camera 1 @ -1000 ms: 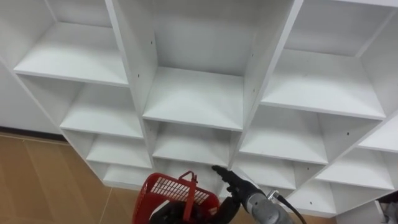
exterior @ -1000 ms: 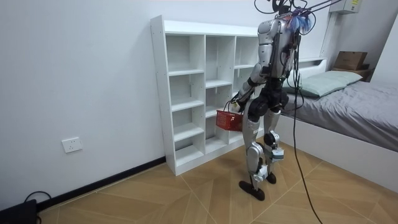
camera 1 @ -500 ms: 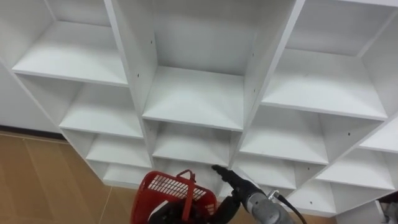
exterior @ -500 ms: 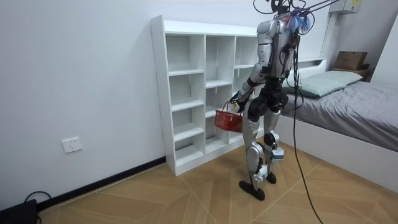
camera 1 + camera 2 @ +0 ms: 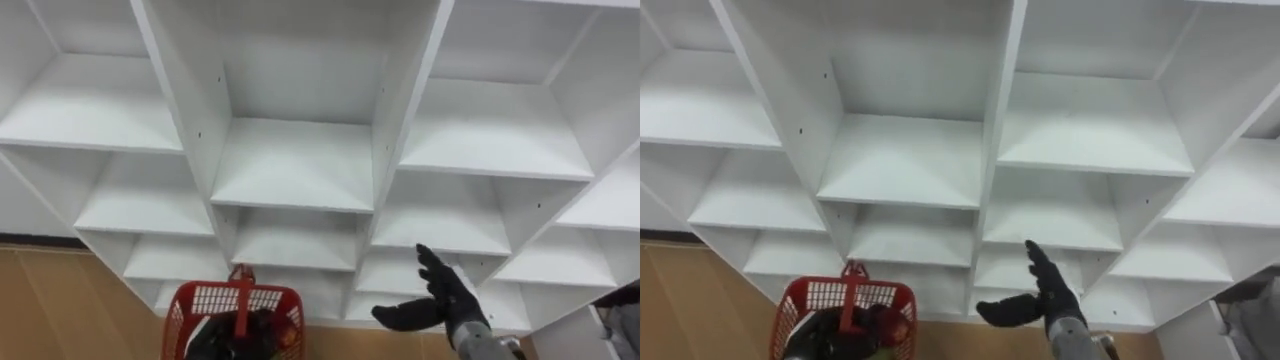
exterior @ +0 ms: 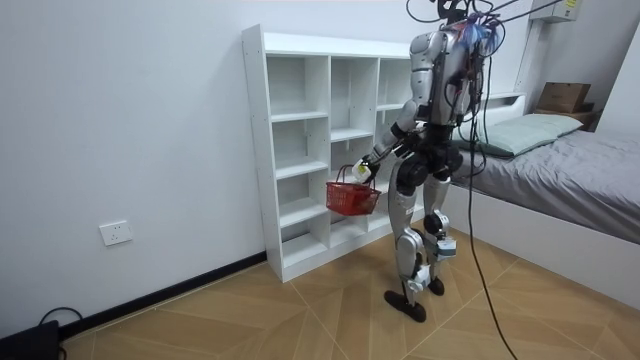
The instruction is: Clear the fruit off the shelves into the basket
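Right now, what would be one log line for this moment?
stance: standing at shelf | left hand: shut on basket handle | right hand: open, before shelf

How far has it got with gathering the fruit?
Seemingly well along: the basket hanging from the left hand already holds red and dark lumps, likely fruit. The open right hand is raised toward the shelves, gripping nothing. Every shelf in view looks bare, so little seems left, unless fruit sits out of sight.
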Controlling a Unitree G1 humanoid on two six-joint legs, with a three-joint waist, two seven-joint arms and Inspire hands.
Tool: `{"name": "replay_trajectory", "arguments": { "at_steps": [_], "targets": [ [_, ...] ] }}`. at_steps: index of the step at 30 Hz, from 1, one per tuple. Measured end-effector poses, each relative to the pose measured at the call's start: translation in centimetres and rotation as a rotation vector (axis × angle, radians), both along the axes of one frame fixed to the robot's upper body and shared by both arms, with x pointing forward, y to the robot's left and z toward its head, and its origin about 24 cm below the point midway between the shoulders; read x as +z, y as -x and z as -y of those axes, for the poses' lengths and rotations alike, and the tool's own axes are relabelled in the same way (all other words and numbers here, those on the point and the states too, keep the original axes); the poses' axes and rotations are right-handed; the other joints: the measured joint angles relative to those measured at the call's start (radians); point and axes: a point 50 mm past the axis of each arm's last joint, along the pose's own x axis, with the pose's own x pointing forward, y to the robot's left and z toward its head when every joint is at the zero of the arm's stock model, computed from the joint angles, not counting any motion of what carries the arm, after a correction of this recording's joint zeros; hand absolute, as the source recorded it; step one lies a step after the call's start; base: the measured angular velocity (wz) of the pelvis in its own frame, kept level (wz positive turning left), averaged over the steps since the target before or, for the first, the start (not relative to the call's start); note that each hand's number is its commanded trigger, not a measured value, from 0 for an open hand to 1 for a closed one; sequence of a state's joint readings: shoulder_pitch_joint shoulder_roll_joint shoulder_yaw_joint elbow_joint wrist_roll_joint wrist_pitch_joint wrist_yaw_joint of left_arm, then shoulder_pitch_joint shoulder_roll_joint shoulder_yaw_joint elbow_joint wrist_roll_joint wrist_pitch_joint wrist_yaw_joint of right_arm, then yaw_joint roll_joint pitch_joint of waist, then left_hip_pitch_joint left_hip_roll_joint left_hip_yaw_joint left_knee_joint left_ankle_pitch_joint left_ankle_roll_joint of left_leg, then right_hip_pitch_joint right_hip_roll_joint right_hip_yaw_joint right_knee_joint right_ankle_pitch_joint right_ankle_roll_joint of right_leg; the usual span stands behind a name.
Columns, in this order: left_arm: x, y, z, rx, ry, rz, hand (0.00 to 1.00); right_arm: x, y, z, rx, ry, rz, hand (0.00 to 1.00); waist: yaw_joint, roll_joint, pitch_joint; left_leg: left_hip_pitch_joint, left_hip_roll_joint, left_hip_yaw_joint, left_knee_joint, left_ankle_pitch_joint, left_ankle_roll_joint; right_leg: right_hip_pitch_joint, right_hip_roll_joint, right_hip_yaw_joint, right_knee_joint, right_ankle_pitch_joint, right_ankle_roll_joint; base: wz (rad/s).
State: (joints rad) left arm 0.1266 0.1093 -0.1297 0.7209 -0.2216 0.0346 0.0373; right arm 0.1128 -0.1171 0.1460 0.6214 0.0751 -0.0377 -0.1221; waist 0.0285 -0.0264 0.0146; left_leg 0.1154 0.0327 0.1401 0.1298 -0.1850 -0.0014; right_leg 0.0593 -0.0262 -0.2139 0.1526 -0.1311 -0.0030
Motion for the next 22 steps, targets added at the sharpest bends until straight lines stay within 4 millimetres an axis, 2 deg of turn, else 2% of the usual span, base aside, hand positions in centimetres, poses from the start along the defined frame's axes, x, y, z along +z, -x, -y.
{"name": "replay_trajectory", "arguments": {
  "at_steps": [6,9,11,15,17,22],
  "targets": [
    [-0.7,2.1,-2.0,0.109,-0.065,-0.050,1.00,-0.9,3.3,2.3,-0.182,-0.029,-0.051,0.00,-0.005,0.014,-0.0091,0.018,0.008,0.025,-0.001,-0.007,-0.003,0.002,0.010,0.023,-0.001,0.001,-0.002,-0.13],
    [-1.7,4.2,-2.9,0.144,-0.121,-0.131,1.00,-2.1,5.3,3.4,-0.280,-0.041,-0.112,0.00,-0.025,0.019,-0.0123,0.041,0.008,0.029,-0.002,-0.008,-0.004,0.024,0.010,0.026,-0.003,-0.001,-0.003,-0.04],
    [-2.2,6.0,-3.5,0.171,-0.153,-0.189,1.00,-3.5,7.8,4.1,-0.344,-0.048,-0.213,0.00,-0.030,0.021,-0.0126,0.056,0.012,0.029,-0.003,-0.019,-0.007,0.033,0.012,0.032,-0.002,-0.007,-0.002,-0.05],
    [-2.6,7.6,-3.8,0.160,-0.197,-0.245,1.00,-4.9,11.4,4.7,-0.442,-0.059,-0.359,0.00,-0.027,0.023,-0.0117,0.055,0.012,0.026,-0.002,-0.024,-0.005,0.029,0.015,0.039,0.002,-0.010,-0.002,-0.03],
    [-2.8,8.7,-4.1,0.162,-0.220,-0.282,1.00,-5.5,13.1,4.6,-0.470,-0.092,-0.428,0.00,-0.024,0.023,-0.0120,0.058,0.015,0.039,-0.002,-0.025,-0.006,0.030,0.018,0.052,0.009,-0.009,-0.003,-0.15],
    [-3.1,10.1,-4.1,0.172,-0.225,-0.330,1.00,-6.0,15.2,4.3,-0.516,-0.150,-0.514,0.00,-0.022,0.023,-0.0104,0.065,0.017,0.055,-0.003,-0.028,-0.007,0.027,0.024,0.074,0.015,-0.009,-0.003,-0.11]
  ]
}}
